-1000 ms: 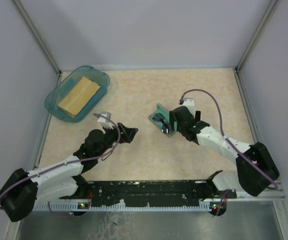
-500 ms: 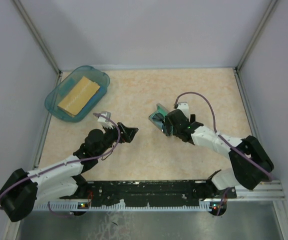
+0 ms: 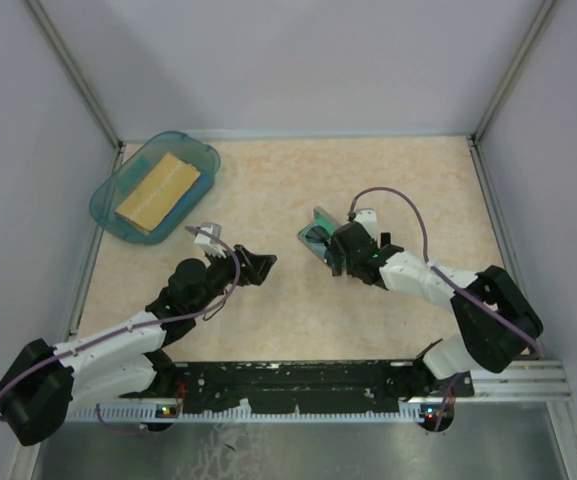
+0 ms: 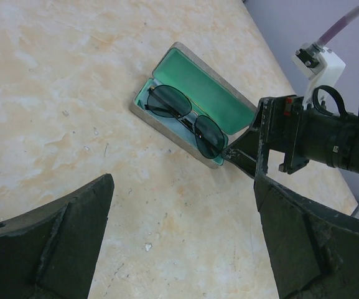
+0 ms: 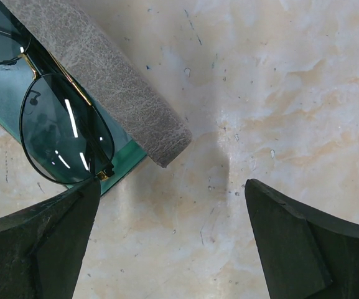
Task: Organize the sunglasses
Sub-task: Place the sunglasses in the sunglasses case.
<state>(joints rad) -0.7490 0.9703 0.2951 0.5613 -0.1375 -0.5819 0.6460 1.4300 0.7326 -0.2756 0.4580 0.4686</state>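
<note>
The sunglasses [image 4: 186, 118] lie folded in the open grey case [image 4: 159, 122] with green lining; they also show in the top view [image 3: 315, 240] and the right wrist view [image 5: 61, 131]. My right gripper [image 5: 173, 243] is open and empty, low over the table at the case's near right corner [image 3: 334, 258], with its left finger beside the lens; it also shows in the left wrist view [image 4: 241, 152]. The case's grey edge [image 5: 104, 68] runs just ahead of it. My left gripper [image 4: 185, 249] is open and empty, to the left of the case [image 3: 258, 266], facing it.
A blue tray [image 3: 118, 222] holding a tan pad [image 3: 158, 188] sits at the far left corner. Grey walls and metal posts enclose the table on three sides. The arm bases' black rail [image 3: 298, 378] runs along the near edge.
My right gripper has moved left and down to the case's near right corner. The left arm, the case and the sunglasses have not moved.
</note>
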